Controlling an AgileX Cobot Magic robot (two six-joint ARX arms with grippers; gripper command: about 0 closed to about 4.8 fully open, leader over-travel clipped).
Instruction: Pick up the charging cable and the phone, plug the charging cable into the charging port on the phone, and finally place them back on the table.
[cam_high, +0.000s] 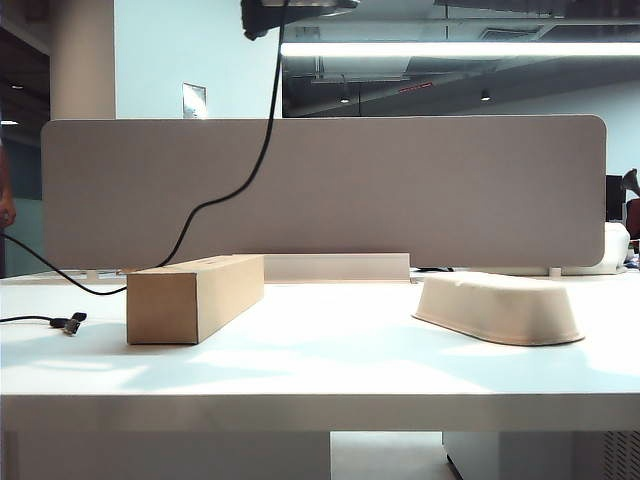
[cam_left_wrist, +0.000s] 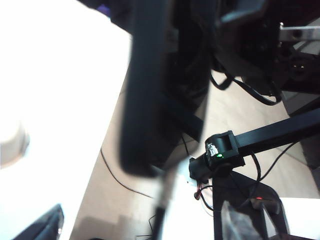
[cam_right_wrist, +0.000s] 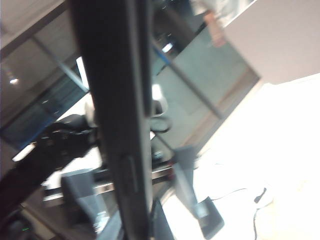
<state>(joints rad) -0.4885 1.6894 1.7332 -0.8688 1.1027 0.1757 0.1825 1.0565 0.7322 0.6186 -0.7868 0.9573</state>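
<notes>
A long ceiling strip light (cam_high: 460, 48) glows white at the top of the exterior view, which is sharp throughout. Bright patches wash across the table (cam_high: 320, 370), and the cardboard box (cam_high: 190, 298) and beige tray (cam_high: 500, 308) cast soft shadows. In the left wrist view the table is blown out to pure white and the phone (cam_left_wrist: 160, 85) is a blurred dark mass. The right wrist view is smeared throughout, with glare on the tabletop.

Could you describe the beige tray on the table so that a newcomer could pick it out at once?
Start at the wide white table in front of the grey divider panel. On its right side lies the beige tray, upside down. Its rounded, sloping moulded walls set it apart from the sharp-edged brown cardboard box on the left.
</notes>
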